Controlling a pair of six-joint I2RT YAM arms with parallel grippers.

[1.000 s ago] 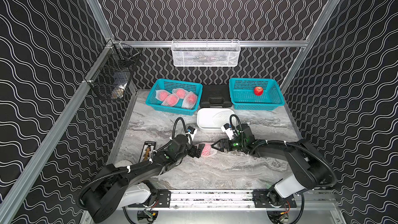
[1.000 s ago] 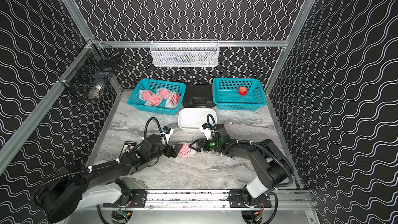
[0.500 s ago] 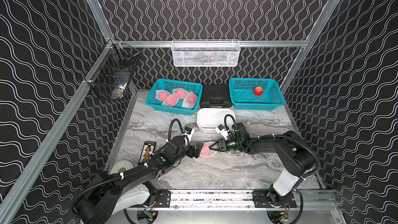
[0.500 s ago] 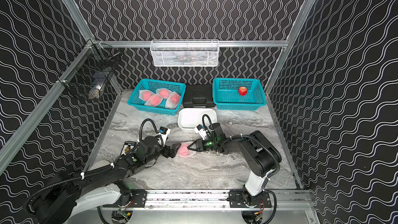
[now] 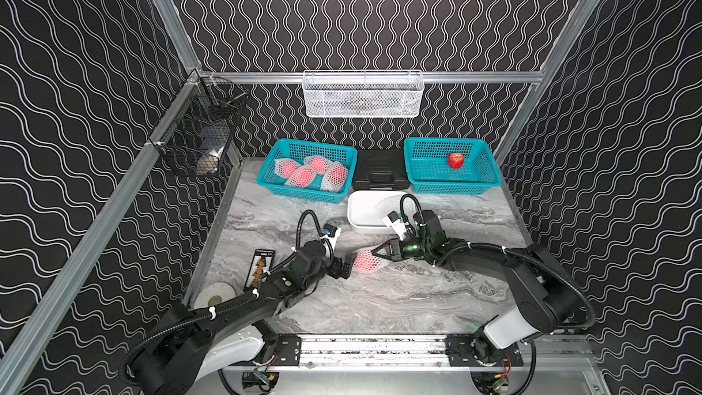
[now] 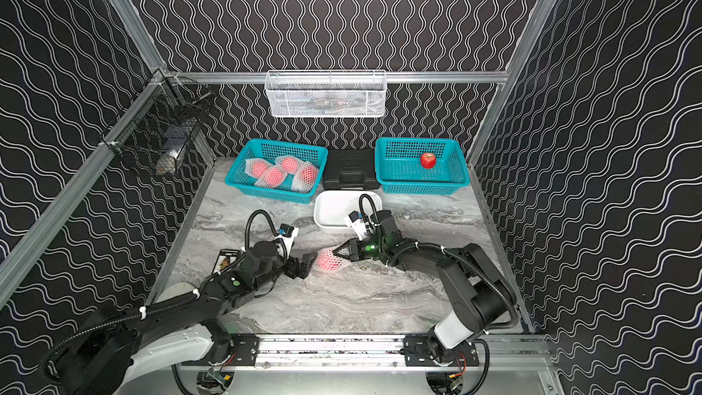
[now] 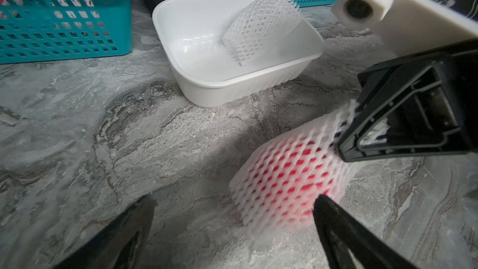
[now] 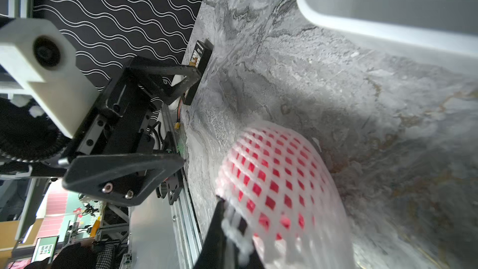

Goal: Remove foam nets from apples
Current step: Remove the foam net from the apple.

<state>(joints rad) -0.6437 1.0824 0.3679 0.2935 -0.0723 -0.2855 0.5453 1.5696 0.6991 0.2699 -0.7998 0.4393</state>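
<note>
End of foam net [image 5: 365, 261] in right claw [image 5: 375, 252]

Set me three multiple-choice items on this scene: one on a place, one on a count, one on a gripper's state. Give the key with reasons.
1. The bare apple lies: A. on the table; B. in the white tub; C. alone in a teal basket.
2. Netted apples in the other teal basket: A. two; B. four; C. six.
3. The right gripper is: A. open; B. shut on a foam net's end; C. shut on a bare apple.

Key: C, nothing else shares its basket; B, four pinkish bundles show in both top views; B, the left wrist view shows its jaws pinched on bunched mesh.
</note>
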